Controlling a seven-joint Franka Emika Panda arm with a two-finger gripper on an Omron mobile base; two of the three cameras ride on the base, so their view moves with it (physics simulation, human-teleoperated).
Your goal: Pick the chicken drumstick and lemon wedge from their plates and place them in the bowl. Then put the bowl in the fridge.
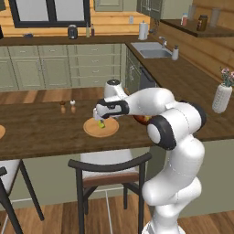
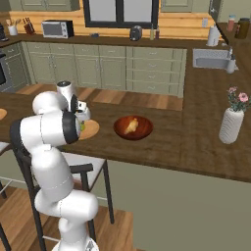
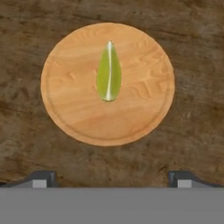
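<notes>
A yellow-green lemon wedge (image 3: 109, 72) lies in the middle of a tan wooden plate (image 3: 144, 96) on the dark wood counter. My gripper (image 3: 113, 179) hangs open just above it, its fingertips wide apart and nothing between them. From the left base view the gripper (image 1: 98, 117) sits over the wedge (image 1: 101, 124) and its plate (image 1: 109, 130). To the plate's right stands the reddish-brown bowl (image 2: 142, 131) with the chicken drumstick (image 2: 130, 126) inside. A second plate (image 2: 1, 113) peeks in at the counter's far left. The fridge is out of view.
Two small shakers (image 1: 67, 107) stand behind the plate. A dark chair (image 1: 109, 169) is tucked under the counter's near edge. A white vase with flowers (image 2: 231, 123) stands at the right of the counter. A sink (image 1: 153, 51) is further back.
</notes>
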